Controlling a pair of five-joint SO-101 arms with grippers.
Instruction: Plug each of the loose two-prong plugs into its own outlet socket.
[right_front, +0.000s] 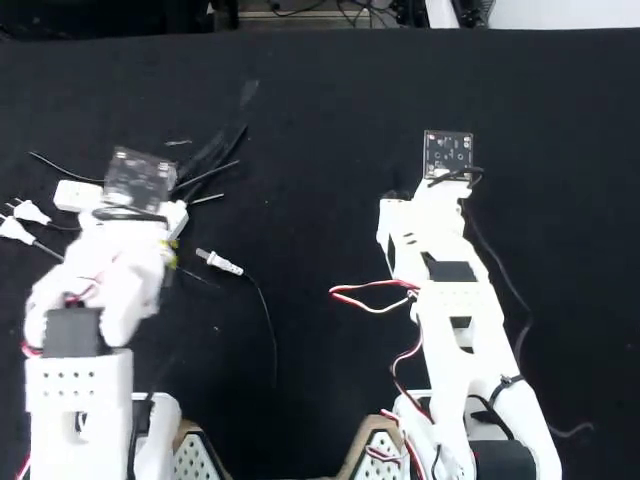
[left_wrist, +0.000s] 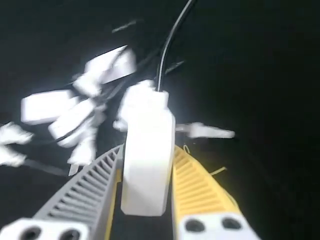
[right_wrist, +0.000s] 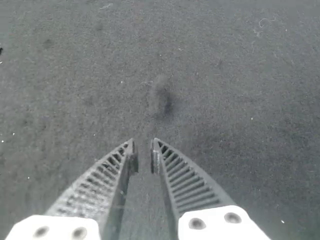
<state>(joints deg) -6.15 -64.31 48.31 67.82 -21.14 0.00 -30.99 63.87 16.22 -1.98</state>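
Left pincer (left_wrist: 147, 148) clamps socket (left_wrist: 146, 165) — plug (left_wrist: 205, 131) blurred.

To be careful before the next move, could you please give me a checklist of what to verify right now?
1. Left hand grips the white block: ok, clamped between both fingers.
2. Right hand free: ok, shut on nothing above the bare black cloth.
3. Loose plug accessible: ok, lying alone on the cloth.
4. Block's socket face turned toward that plug: cannot tell.
5. Cables untangled: not ok, black cables cross among the other white pieces.
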